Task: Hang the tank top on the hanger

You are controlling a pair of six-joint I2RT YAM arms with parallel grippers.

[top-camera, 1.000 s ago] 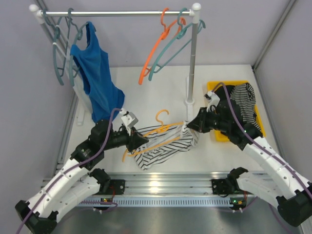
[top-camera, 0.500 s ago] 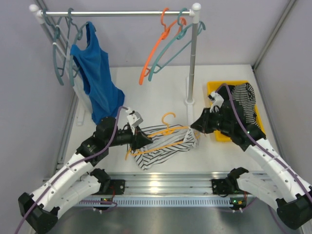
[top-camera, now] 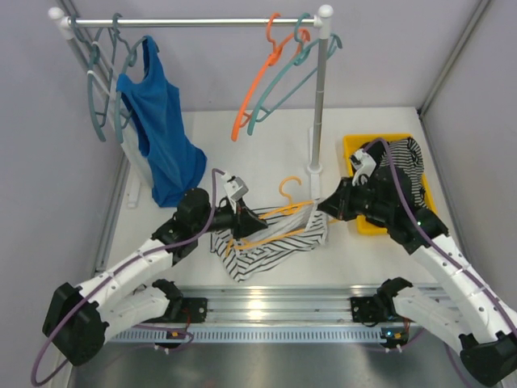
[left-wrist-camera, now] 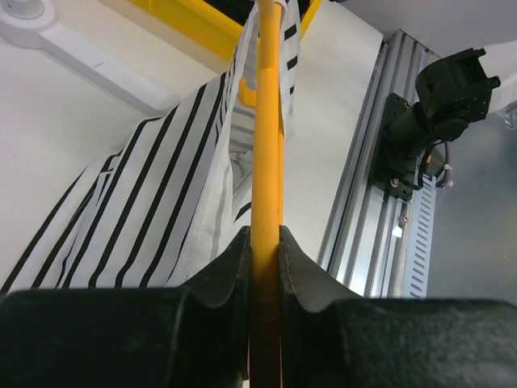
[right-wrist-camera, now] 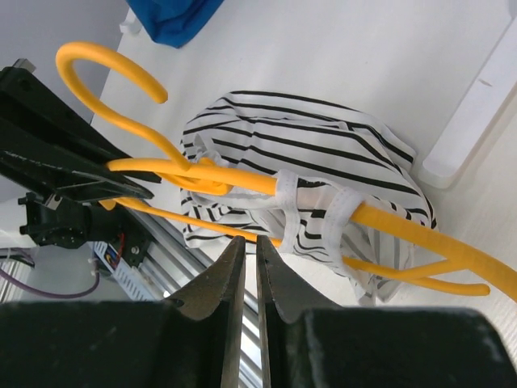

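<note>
The tank top (top-camera: pixel 266 249) lies bunched on the desk (top-camera: pixel 266 153) between the two arms, tangled round the hanger (right-wrist-camera: pixel 404 230), which lies slanted across it with the hook pointing away from the arm bases. From the right wrist I can see two white straps (right-wrist-camera: pixel 288 191) looped over one arm of the hanger, while the body of the top sags in folds underneath.

The left hand (left-wrist-camera: pixel 265 246) is clamped tight on the hanger's thin bar. The right hand (right-wrist-camera: pixel 245 246) sits at the other end of the bundle. Its jaws are down to a sliver, and I can't tell whether any cloth is caught in them.

To my eye the top is light, limp stuff. It will droop, fold on itself and slide along smooth plastic, so pushing it won't get it anywhere. The firmer edges are the places to take it: a strap or the hem band, pinched and drawn along the hanger's arm.

The hanger looks stiff but thin, so it may twist in the grip. Holding it near the middle, as the left hand does, seems sound.
</note>
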